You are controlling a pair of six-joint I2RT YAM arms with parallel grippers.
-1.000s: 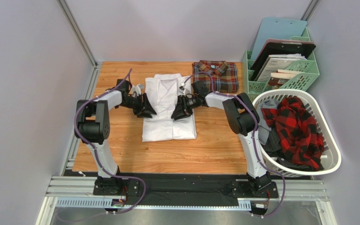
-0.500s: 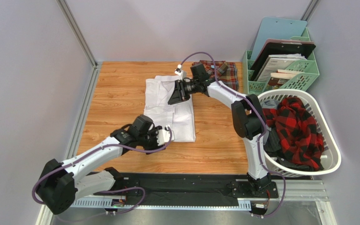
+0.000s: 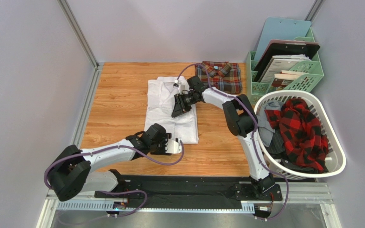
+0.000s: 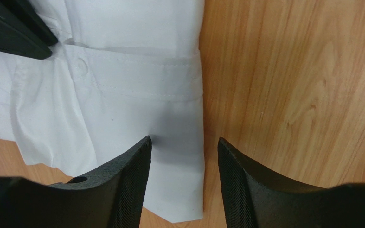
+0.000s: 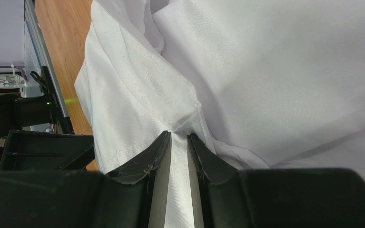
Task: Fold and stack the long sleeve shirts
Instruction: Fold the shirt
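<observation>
The white shirt [image 3: 163,102] lies spread in the middle of the counter [image 3: 118,95], collar toward the far edge. It is partly folded, and a buttoned cuff [image 4: 137,78] lies by its near left corner. The plaid shirt [image 3: 219,77] sits folded at the far edge, near the right corner and just beside the white one.

The left arm [image 3: 108,154] stretches low along the near edge. The left jaws stand well open at the white shirt's near edge, by its left corner. One finger is over the cloth below the cuff and the other over bare wood, with nothing held between them. Whether they touch the cloth I cannot tell.

The right arm [image 3: 217,97] reaches in from the right side. The right jaws are nearly closed, pinching a raised ridge of the white shirt on its right half.

Off the right edge, a white basket [image 3: 331,135] holds red-and-black checked cloth [image 3: 303,126]. Behind it stands a green rack [image 3: 313,71] of clipboards.
</observation>
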